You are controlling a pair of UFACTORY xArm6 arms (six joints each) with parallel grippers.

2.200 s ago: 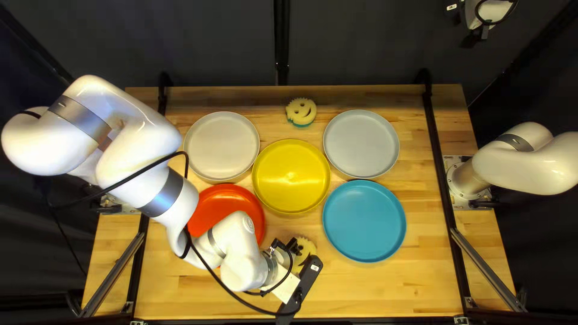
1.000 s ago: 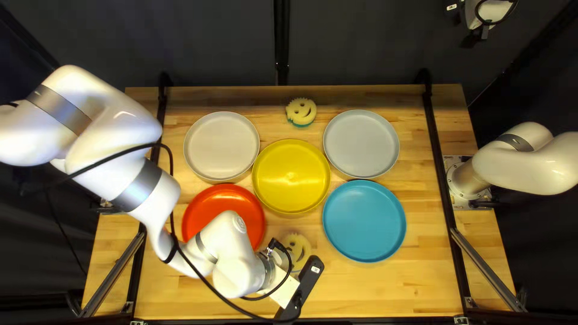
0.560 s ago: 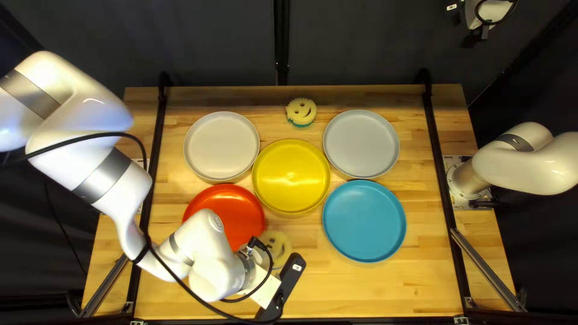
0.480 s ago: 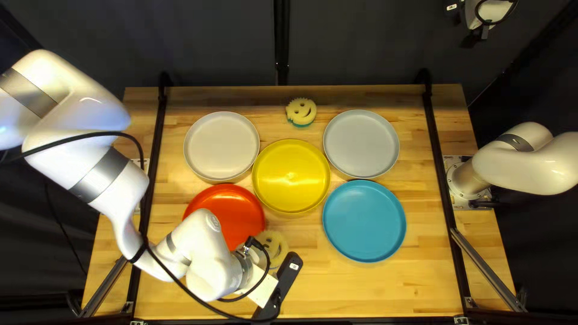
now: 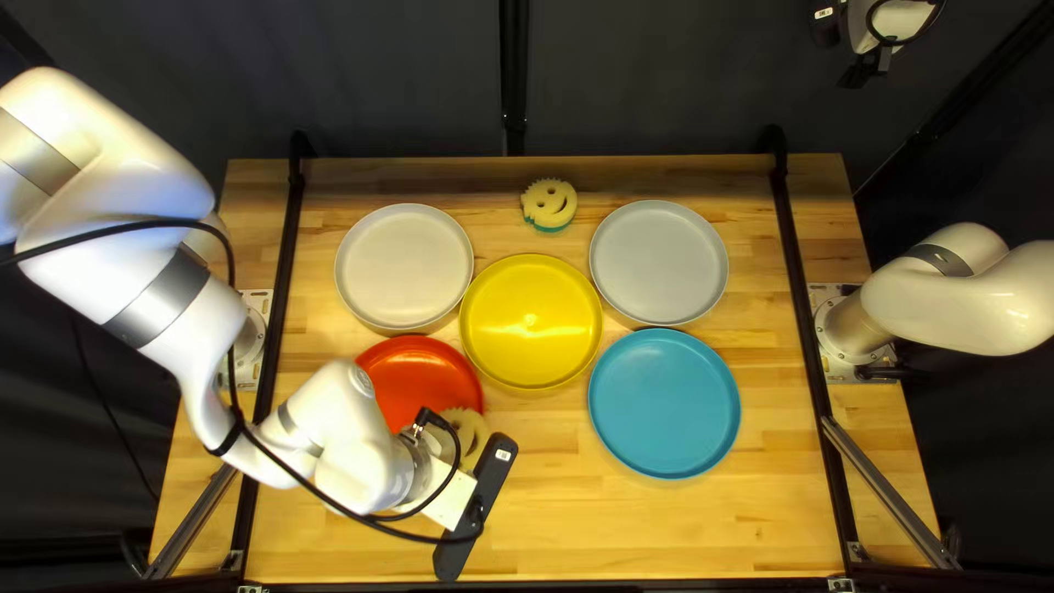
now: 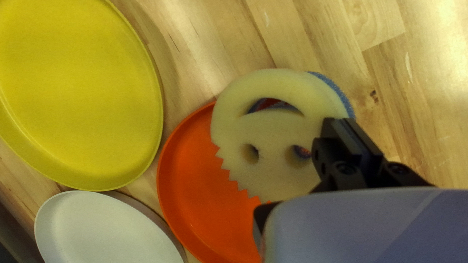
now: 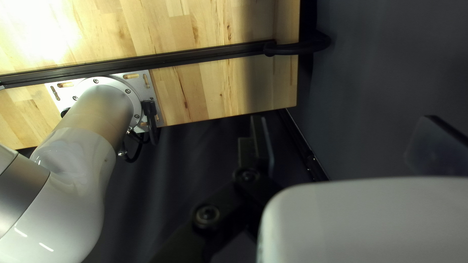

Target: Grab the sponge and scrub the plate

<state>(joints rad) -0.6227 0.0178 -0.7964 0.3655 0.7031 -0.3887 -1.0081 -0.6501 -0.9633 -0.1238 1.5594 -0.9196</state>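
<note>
My left gripper [image 6: 343, 124] pinches the near sponge [image 6: 273, 134] by its rim in narrowly closed jaws, most of its roundish body reaching ahead of the fingers, toothed edge toward the middle of the red plate [image 6: 195, 195]; that plate lies partly behind the sponge, on the left base's side of the jaws, so the scrub likely calls for a short shift that way, then down. My right gripper [image 7: 347, 122] is spread wide and far from the work, and I count two sponges and five plates.
</note>
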